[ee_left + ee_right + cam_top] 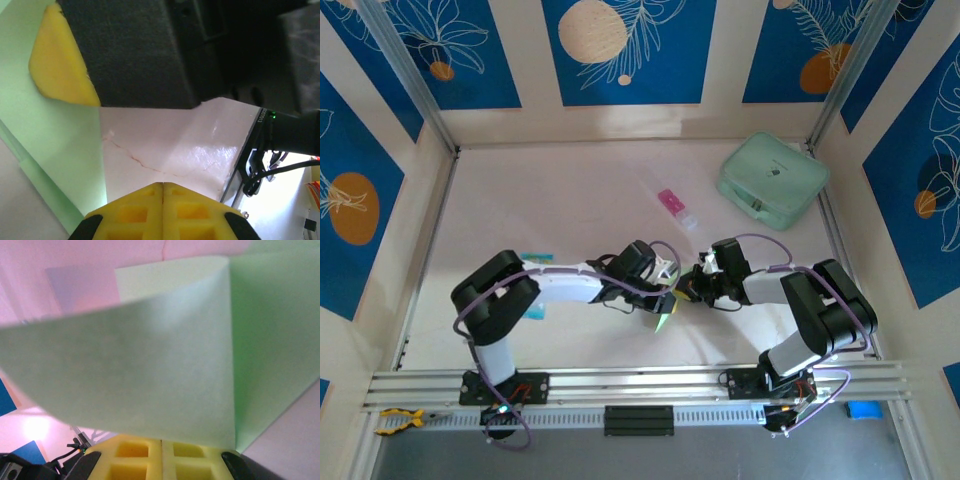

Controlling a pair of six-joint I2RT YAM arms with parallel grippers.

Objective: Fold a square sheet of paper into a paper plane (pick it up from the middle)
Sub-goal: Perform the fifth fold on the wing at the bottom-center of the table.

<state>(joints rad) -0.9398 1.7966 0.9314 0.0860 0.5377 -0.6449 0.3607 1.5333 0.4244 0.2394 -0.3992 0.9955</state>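
You are mid-fold: the square sheet of paper [150,365] hangs curled between the two arms, low over the near middle of the desk [570,200]. Your right claw [161,442] is pressed together and pinching the sheet, which bows up right in front of it. Your left claw [162,192] is pressed together too, with the paper just beside it; I cannot tell whether any is caught between its pads. To crease well, I judge you should line the edges up first, then flatten against the desk rather than in the air. Count: one sheet, two claws, one mint-green case [772,180], one pink-and-white tube [675,207].
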